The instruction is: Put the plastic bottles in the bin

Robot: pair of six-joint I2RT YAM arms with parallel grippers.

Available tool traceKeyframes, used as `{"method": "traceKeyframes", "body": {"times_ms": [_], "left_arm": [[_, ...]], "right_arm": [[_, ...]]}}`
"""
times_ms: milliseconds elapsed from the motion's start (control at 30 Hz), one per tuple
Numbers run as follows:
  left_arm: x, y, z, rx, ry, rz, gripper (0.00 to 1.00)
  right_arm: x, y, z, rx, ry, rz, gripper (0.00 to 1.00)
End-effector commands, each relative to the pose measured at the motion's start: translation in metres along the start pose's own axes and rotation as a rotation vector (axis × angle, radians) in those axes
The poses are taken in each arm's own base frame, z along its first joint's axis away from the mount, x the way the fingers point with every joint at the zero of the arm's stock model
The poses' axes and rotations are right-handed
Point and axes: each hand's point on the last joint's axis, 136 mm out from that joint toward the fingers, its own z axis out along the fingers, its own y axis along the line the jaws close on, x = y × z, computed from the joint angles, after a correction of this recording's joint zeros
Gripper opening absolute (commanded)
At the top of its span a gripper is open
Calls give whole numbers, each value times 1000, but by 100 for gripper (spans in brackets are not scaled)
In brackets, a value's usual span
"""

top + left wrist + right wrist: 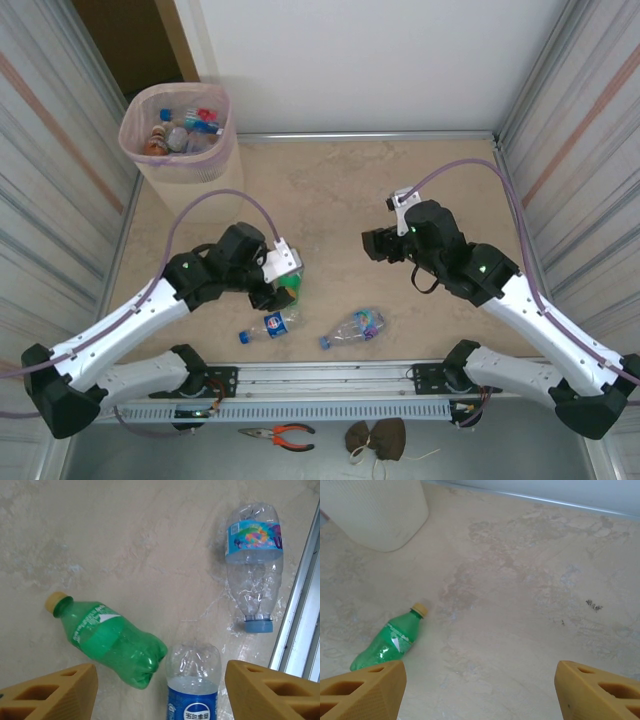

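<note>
Three plastic bottles (pixel 116 642) loose on the table (pixel 150 540) beneath the wide-spread, empty left gripper (pixel 160 672).

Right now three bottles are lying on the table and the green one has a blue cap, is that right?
Not quite. The green bottle has a yellow cap, not a blue one; the left wrist view shows it. The rest is right.
</note>
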Motion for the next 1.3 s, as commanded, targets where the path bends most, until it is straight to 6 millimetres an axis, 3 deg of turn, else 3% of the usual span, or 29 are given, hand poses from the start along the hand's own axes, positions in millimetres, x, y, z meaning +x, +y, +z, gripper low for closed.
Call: {"method": "traceKeyframes", "body": {"times_ms": [0,100,300,467,767,1067,1267], "left_arm": [[3,-1,0,-60,-18,-108,69],[12,-14,6,-37,0,-171,69],[49,-6,18,-208,64,-373,71],[79,-15,31,-251,117,-434,75],[102,-18,54,-281,190,-506,89],[110,-32,72,-210,213,-520,89],[118,-38,82,-190,232,-558,84]], "right_arm": [[6,-7,-3,25,6,19,77],[7,-7,-1,26,13,19,77],[10,-6,3,23,20,16,77],[12,-6,5,23,25,18,77],[14,-6,8,24,33,13,77],[15,-7,9,25,37,13,78],[16,-5,9,18,40,17,77]]}}
